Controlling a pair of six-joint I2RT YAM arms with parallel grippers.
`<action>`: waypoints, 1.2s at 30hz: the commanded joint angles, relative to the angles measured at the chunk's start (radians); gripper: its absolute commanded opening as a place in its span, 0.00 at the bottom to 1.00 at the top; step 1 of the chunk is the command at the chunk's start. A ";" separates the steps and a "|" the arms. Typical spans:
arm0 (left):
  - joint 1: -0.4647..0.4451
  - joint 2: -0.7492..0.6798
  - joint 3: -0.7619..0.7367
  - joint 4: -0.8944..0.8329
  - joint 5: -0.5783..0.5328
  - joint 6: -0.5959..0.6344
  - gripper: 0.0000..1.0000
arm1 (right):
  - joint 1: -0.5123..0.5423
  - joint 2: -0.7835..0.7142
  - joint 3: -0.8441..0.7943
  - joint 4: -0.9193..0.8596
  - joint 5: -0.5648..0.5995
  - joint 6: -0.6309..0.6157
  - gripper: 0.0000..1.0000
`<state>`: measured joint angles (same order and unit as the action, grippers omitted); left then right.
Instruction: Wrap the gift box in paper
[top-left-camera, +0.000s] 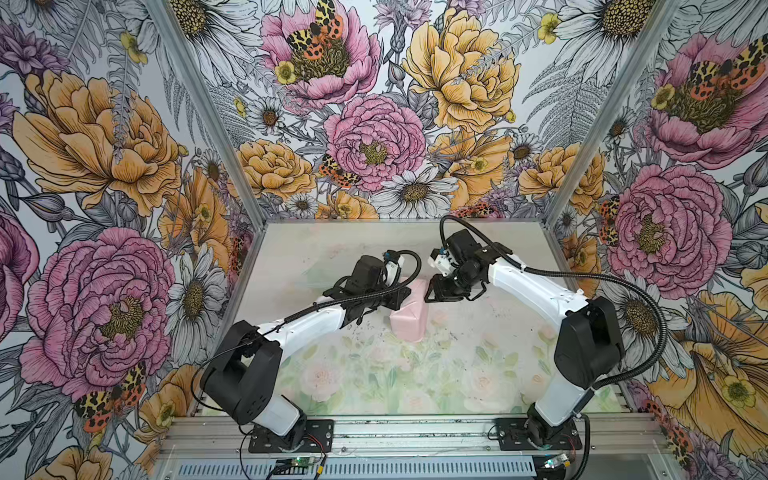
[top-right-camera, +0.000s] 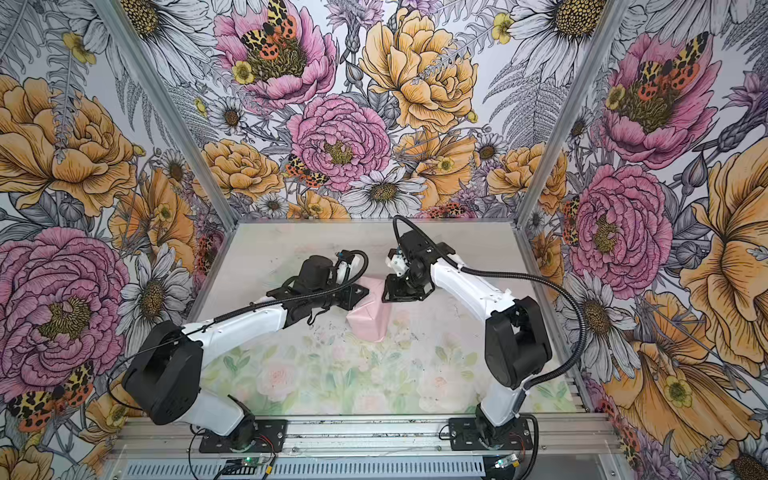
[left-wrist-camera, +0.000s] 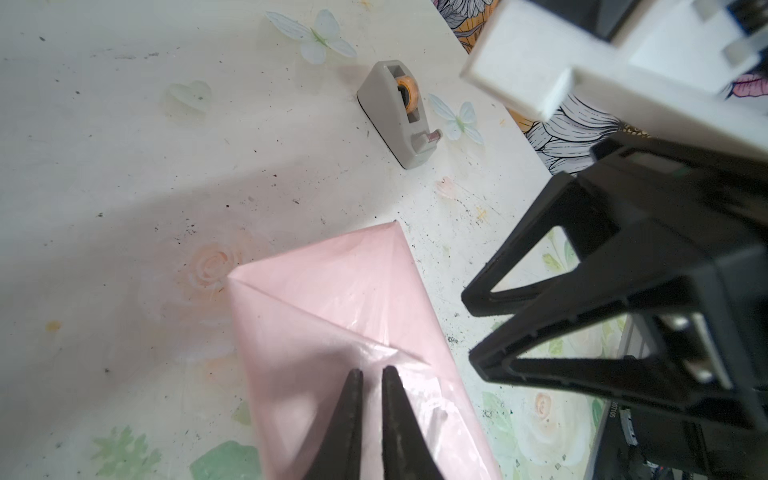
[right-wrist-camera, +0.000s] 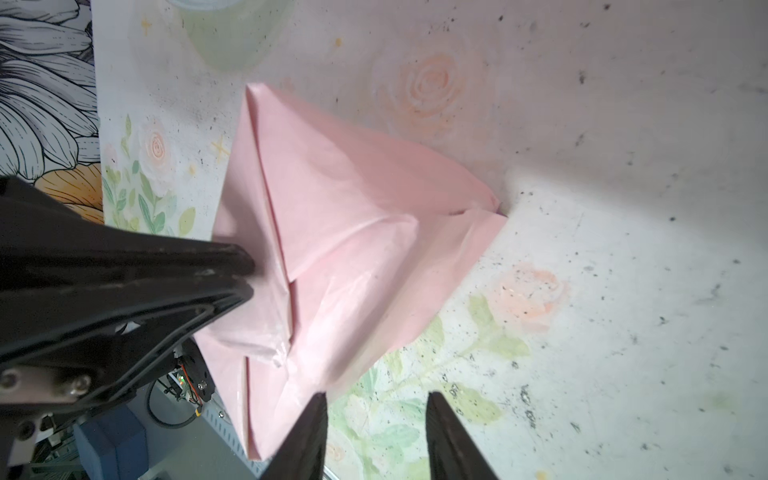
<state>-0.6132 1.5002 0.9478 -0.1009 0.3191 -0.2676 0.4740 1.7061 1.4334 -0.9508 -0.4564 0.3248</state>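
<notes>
Left wrist: the paper (left-wrist-camera: 311, 291) folded shut, contents hidden.

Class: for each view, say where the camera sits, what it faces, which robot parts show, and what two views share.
Top views: high behind the left arm and right arm, facing down toward the back wall; both show.
Left wrist: on the left arm, facing along the left tool onto the paper; right tool shows.
Right wrist: on the right arm, facing past its tool onto the paper; left tool shows.
Shared: both wrist views show the paper.
</notes>
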 joint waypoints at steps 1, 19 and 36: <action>-0.013 -0.072 0.006 -0.016 -0.032 -0.010 0.19 | -0.006 -0.072 -0.014 0.014 0.017 0.003 0.42; 0.018 -0.033 -0.015 -0.129 -0.115 -0.021 0.55 | -0.017 -0.169 -0.209 0.182 0.003 0.076 0.44; 0.042 0.030 -0.043 -0.115 -0.135 -0.028 0.53 | -0.022 -0.207 -0.231 0.217 0.020 0.082 0.44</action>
<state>-0.5842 1.5013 0.9333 -0.1898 0.2237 -0.2890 0.4568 1.5330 1.2114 -0.7650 -0.4515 0.3969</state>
